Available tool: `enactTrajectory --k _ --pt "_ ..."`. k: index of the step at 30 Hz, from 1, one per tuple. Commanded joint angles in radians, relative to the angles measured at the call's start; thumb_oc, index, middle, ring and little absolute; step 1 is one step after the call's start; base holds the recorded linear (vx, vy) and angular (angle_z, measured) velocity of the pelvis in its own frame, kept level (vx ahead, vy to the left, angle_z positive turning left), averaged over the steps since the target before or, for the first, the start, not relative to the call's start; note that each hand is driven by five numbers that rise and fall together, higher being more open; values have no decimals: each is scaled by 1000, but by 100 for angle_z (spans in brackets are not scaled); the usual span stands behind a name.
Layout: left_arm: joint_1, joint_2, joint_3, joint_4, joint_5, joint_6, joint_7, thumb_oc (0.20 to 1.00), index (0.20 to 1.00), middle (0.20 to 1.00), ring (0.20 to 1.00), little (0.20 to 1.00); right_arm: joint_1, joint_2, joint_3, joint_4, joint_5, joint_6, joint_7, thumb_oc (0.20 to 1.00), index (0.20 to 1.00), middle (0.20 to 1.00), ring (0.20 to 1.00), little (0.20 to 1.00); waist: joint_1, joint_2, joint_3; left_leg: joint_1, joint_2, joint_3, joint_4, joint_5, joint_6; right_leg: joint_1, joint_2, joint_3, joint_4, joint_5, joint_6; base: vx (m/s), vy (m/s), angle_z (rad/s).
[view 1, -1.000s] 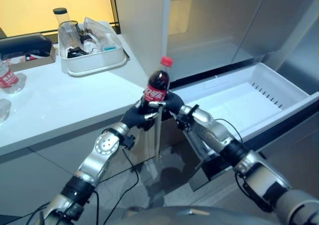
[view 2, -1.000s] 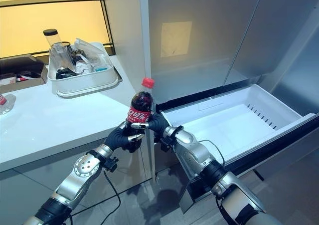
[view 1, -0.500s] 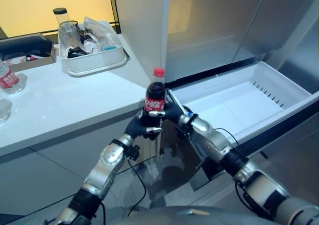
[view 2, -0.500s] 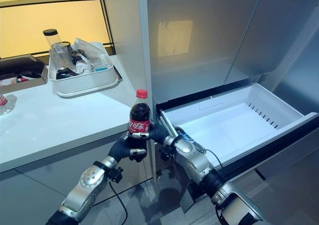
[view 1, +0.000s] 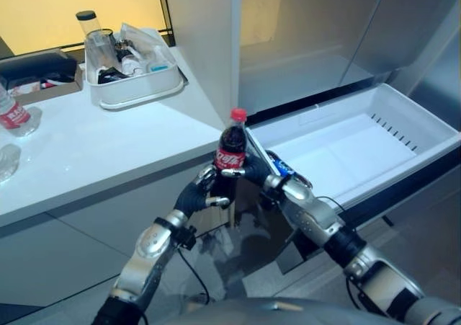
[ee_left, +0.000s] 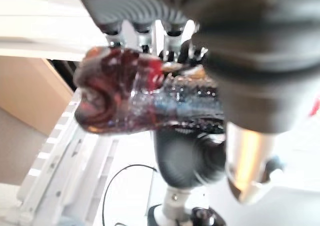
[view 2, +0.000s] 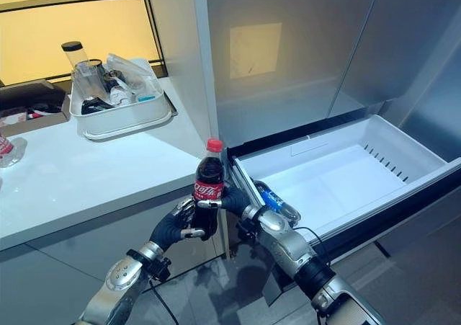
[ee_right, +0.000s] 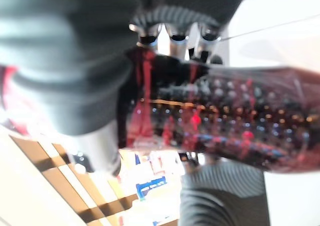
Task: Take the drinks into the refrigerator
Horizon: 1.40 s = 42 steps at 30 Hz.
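A cola bottle (view 1: 230,152) with a red cap and red label stands upright in the air, just in front of the counter edge and left of the open refrigerator drawer (view 1: 425,119). My left hand (view 1: 198,195) is spread open at its lower part on the left. My right hand (view 1: 256,170) grips it from the right at label height. The left wrist view shows the dark bottle (ee_left: 130,93) under that hand's spread fingers. In the right wrist view the bottle (ee_right: 225,116) lies across the right hand. A second bottle with a blue label (view 2: 276,201) lies in the drawer's near left corner.
The white counter (view 1: 94,152) carries a white tub (view 1: 137,87) of clutter at the back, a water bottle (view 1: 13,114) at the far left and a dark box (view 1: 36,65). Grey refrigerator doors rise behind the drawer, whose white floor (view 1: 346,148) is bare to the right.
Both hands have lowered the cola bottle and then carried it slightly right, toward the drawer's corner. The blue-labelled bottle in the drawer now shows behind my right arm.
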Motion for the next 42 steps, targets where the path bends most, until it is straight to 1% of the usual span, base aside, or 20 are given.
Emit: enactTrajectory --k 1,3,5,12,18,29,30,31,37,42 --pt "-30 68 104 -62 -33 -83 54 200 200 200 200 200 -81 -63 -232 -32 40 -96 -65 200 200 200 200 200 20 -47 -13 -5 -53 -22 1 -46 37 76 -15 -23 13 -53 48 0 0 0" --pt "-56 63 75 -54 -17 -83 54 200 200 200 200 200 -91 -57 -223 -29 31 -94 -64 200 200 200 200 200 18 -47 -14 -4 -54 -20 1 -47 36 78 -15 -23 12 -53 48 0 0 0" --pt "-104 58 24 -51 10 -82 54 200 200 200 200 200 -111 -41 -208 -27 30 -95 -65 200 200 200 200 200 14 -45 -12 -1 -52 -18 1 -48 36 79 -14 -21 12 -54 48 0 0 0" --pt "-151 47 -24 -35 28 -83 58 200 200 200 200 200 -126 -18 -198 -22 31 -101 -70 200 200 200 200 200 3 -44 -11 4 -50 -14 1 -51 36 80 -13 -16 12 -55 49 0 0 0" --pt "-150 48 -20 -36 33 -84 63 200 200 200 200 200 -124 -22 -201 -16 29 -102 -71 200 200 200 200 200 3 -43 -11 6 -49 -13 1 -52 36 82 -11 -13 12 -57 48 0 0 0" --pt "-120 55 23 -42 22 -88 71 200 200 200 200 200 -115 -35 -227 -17 41 -107 -81 200 200 200 200 200 8 -46 -8 5 -50 -16 1 -51 35 82 -8 -15 12 -56 47 0 0 0" --pt "-118 49 28 -43 19 -89 75 407 407 407 407 407 -113 -32 -226 -22 42 -107 -80 200 200 200 200 200 10 -46 -9 5 -49 -16 1 -51 35 82 -9 -14 12 -56 47 0 0 0" --pt "-119 45 29 -40 16 -90 79 1000 1000 1000 1000 1000 -112 -32 -227 -22 42 -107 -81 200 200 200 200 200 10 -46 -9 4 -49 -16 1 -51 35 82 -9 -15 12 -56 47 0 0 0" --pt "-107 32 39 -43 14 -92 95 1000 1000 1000 1000 1000 -108 -30 -234 -24 40 -111 -90 200 200 200 200 200 13 -49 -10 4 -48 -18 1 -52 35 81 -8 -17 11 -56 46 0 0 0" --pt "-67 34 68 -51 13 -93 100 1000 1000 1000 1000 1000 -97 -52 -264 -29 40 -121 -107 200 200 200 200 200 18 -52 -6 2 -49 -20 1 -52 36 81 -8 -19 11 -55 48 0 0 0"
